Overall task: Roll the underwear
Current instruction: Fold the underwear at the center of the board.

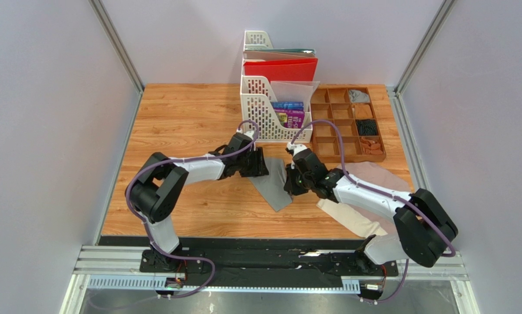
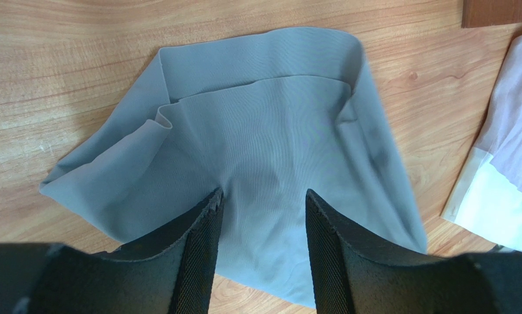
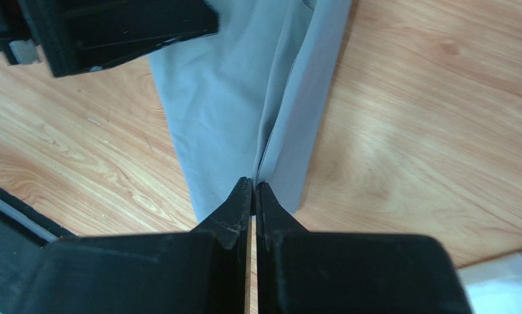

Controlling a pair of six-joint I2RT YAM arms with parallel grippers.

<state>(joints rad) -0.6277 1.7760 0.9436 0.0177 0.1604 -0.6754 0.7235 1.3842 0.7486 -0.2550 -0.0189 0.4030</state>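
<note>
Right claw (image 3: 253, 186) clamping a fold of grey underwear (image 2: 270, 124); left claw (image 2: 262, 198) hovering over same cloth, jaws standing apart.

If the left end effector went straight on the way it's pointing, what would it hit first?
The grey underwear, most likely: the left end effector stands open and aims right at its cloth, though the gap is hard to judge.

File rack (image 1: 260, 121) and compartment tray (image 1: 379, 157) block the far right side.
</note>
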